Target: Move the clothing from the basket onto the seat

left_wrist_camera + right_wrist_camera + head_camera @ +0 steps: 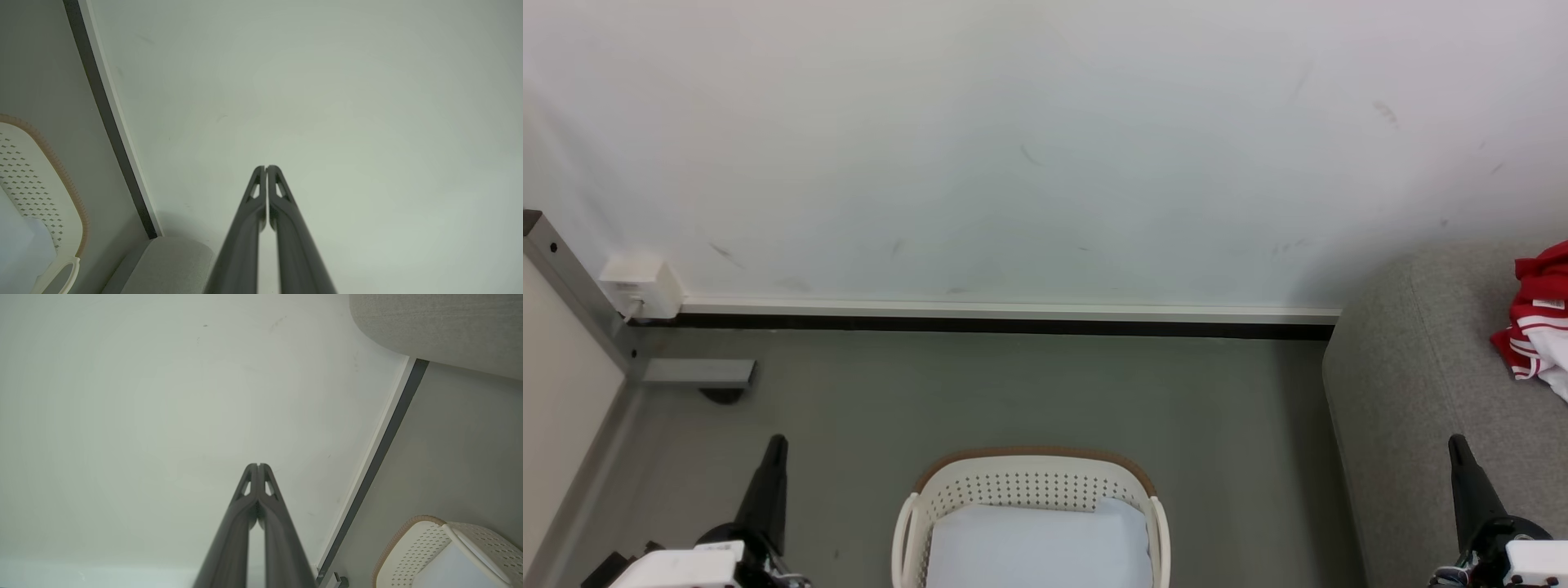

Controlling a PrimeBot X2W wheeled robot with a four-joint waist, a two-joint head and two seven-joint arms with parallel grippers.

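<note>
Holding left gripper (265, 167) and right gripper (258, 465) pinched together, empty, we look done: clothing (1539, 314) on seat (1405, 392) at three o'clock, basket (1029, 482) at six seemingly cleared; next, check it.

The left gripper (266, 168) is seen rising from six o'clock, its two dark fingers pressed together at the tips before a pale wall (347, 102). A dark skirting strip (115, 134) is run from eleven o'clock toward seven. The basket (36, 183) is cut off at nine o'clock, its pale lining (16, 245) seen inside. A rounded corner of the seat (167, 265) is found at seven o'clock.
</note>
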